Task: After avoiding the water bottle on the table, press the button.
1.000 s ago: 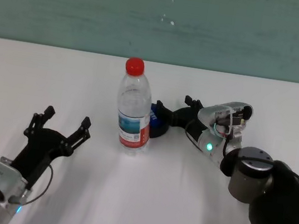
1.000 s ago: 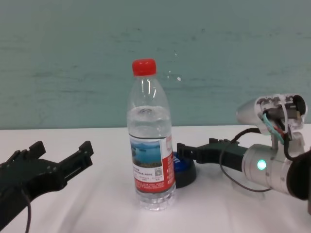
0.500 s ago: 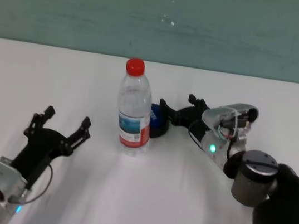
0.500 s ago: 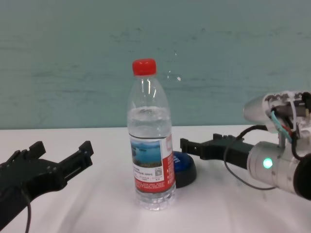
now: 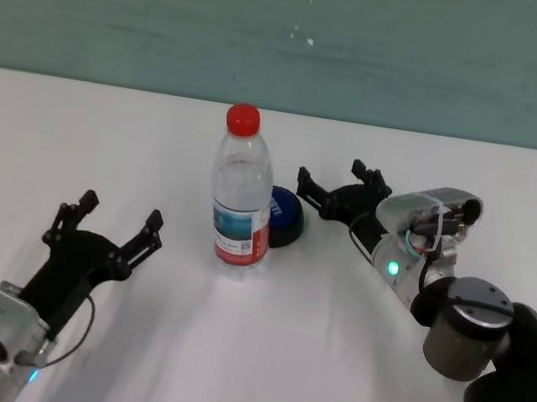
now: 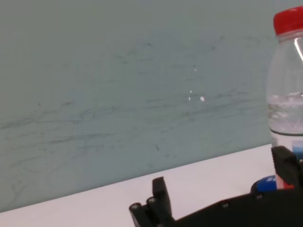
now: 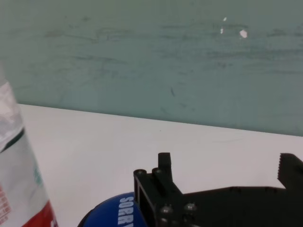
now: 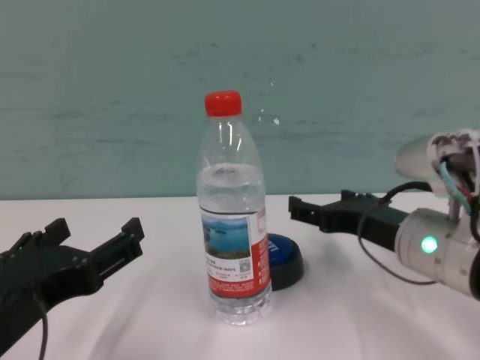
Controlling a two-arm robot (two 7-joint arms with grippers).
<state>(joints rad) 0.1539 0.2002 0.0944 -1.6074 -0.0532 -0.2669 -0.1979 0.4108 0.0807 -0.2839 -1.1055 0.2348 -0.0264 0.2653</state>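
The water bottle (image 5: 241,202), clear with a red cap and red-and-white label, stands upright mid-table on the white table (image 5: 265,362). The blue-domed button (image 5: 285,218) sits just behind and to its right, uncovered. My right gripper (image 5: 335,179) is open and hovers just right of the button, a little above it, fingers pointing toward the bottle. The chest view shows the bottle (image 8: 232,232), button (image 8: 286,253) and right gripper (image 8: 321,205). The right wrist view shows the button (image 7: 116,213) below the gripper's finger (image 7: 163,176). My left gripper (image 5: 119,211) is open, parked at front left.
A teal wall (image 5: 294,33) runs behind the table's far edge. The left wrist view shows the bottle (image 6: 287,94) beyond the left gripper's finger (image 6: 159,190). Bare tabletop lies in front of the bottle and on the far left.
My right gripper has risen off the button and drawn back to the right, leaving the blue dome uncovered. The bottle, button and left arm have not moved.
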